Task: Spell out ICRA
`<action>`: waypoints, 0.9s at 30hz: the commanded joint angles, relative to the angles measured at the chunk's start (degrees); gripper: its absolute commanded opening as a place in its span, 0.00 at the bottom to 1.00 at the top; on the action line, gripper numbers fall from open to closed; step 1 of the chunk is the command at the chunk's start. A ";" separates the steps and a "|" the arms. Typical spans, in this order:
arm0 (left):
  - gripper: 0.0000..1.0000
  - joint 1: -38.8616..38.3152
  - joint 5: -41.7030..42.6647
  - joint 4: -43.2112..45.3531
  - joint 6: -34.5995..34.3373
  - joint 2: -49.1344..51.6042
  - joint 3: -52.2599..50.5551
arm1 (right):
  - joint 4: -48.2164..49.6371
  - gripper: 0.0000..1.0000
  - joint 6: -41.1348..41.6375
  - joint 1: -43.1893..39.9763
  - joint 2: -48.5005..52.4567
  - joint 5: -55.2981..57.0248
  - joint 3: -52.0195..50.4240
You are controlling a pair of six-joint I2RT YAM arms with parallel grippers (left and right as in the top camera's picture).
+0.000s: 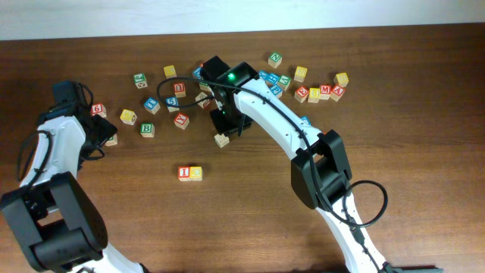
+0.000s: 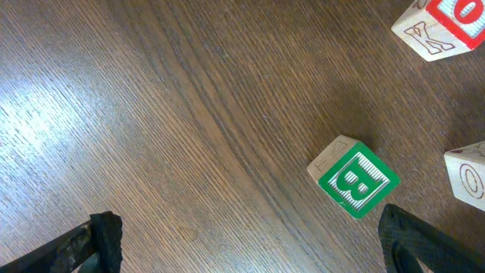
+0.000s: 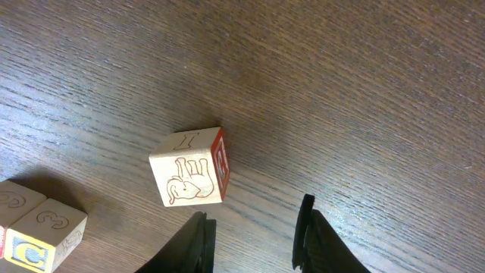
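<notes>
Wooden cubes lie scattered over the brown worktop; near its middle the I cube and C cube sit touching side by side, I on the left in the overhead view, apart from the other cubes. The right fingers stand narrowly apart with nothing between them, just short of a hand-sign cube that rests flat on the wood, not held. The left fingers are spread wide and empty over bare wood, with a green B cube lying ahead of them, nearer one finger.
</notes>
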 commanded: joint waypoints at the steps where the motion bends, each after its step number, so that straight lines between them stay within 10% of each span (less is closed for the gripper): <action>1: 0.99 0.09 -0.22 -0.04 -0.15 -1.27 -0.22 | 0.22 0.28 0.17 0.11 1.66 0.52 0.59; 27: 0.99 0.09 -0.22 -0.04 -0.15 -1.27 -0.22 | 5.03 0.28 0.37 0.17 3.43 0.52 -3.32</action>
